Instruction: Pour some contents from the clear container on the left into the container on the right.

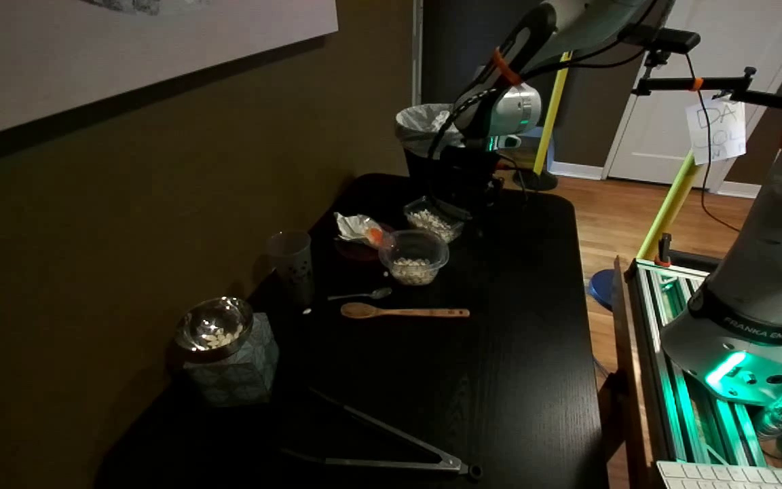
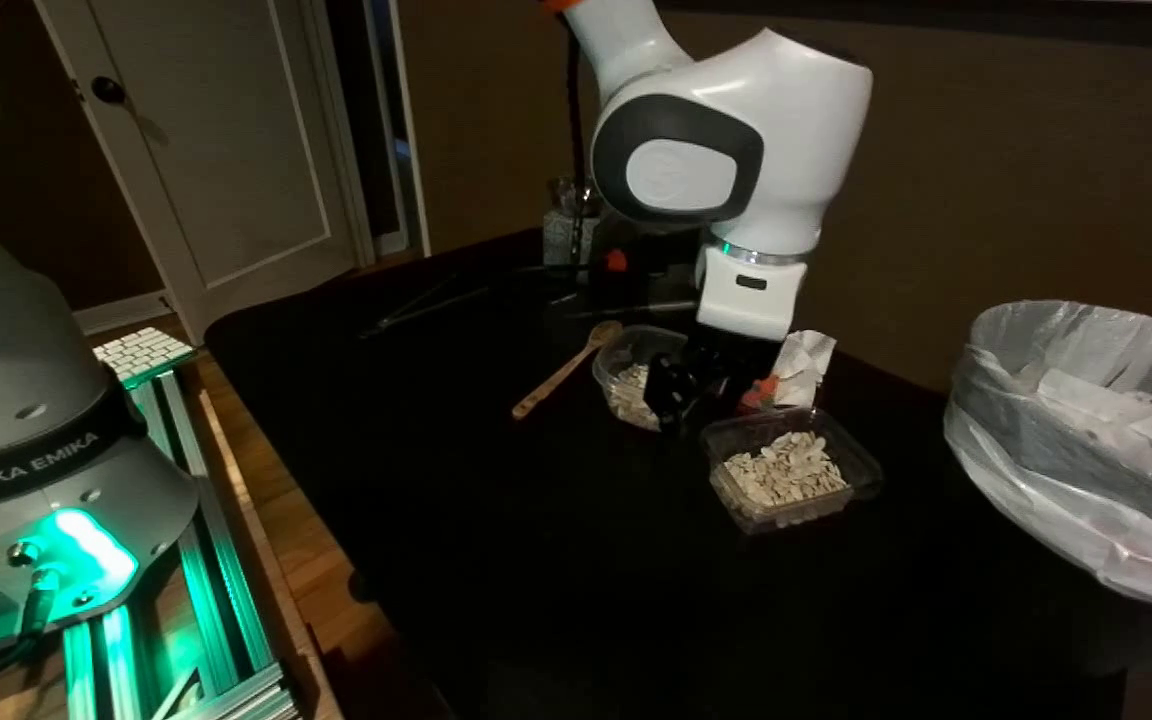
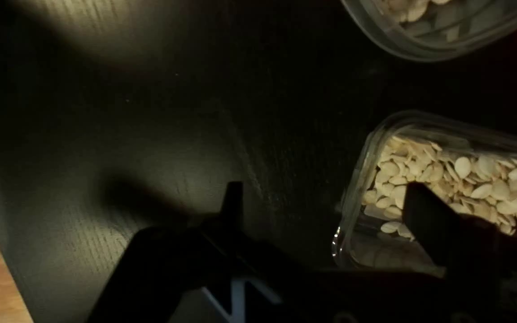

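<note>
1. The gripper (image 3: 326, 193) has its fingers (image 3: 424, 220) spread wide in the wrist view, with nothing held between them; in both exterior views it is black against dark surroundings, its outline hard to make out
2. The clear rectangular container (image 3: 386, 251) rests on the black table (image 1: 513, 367) with pale seed-like pieces (image 3: 478, 184) inside; the wrist view cuts it off at the right and a finger covers part of it, but that fingertip hangs above the pieces
3. The round clear tub (image 2: 641, 347), with similar pieces in it, stands just beside that container, to its left in both exterior views; in an exterior view the gripper hides its right side, and the wrist view catches only part of it at the top edge
4. A dark red dish (image 1: 357, 254) is mostly hidden by crumpled paper (image 1: 357, 227) and the tub
5. The translucent cup (image 1: 290, 261) fades into shadow at its base
6. The tongs (image 1: 447, 463) are lost in the dark toward their tips
7. The metal bowl (image 1: 201, 316) sits on a patterned box (image 1: 231, 380), the pale bits inside it too small to name
8. The white-lined bin (image 2: 1046, 500) runs off the right edge of an exterior view
</note>
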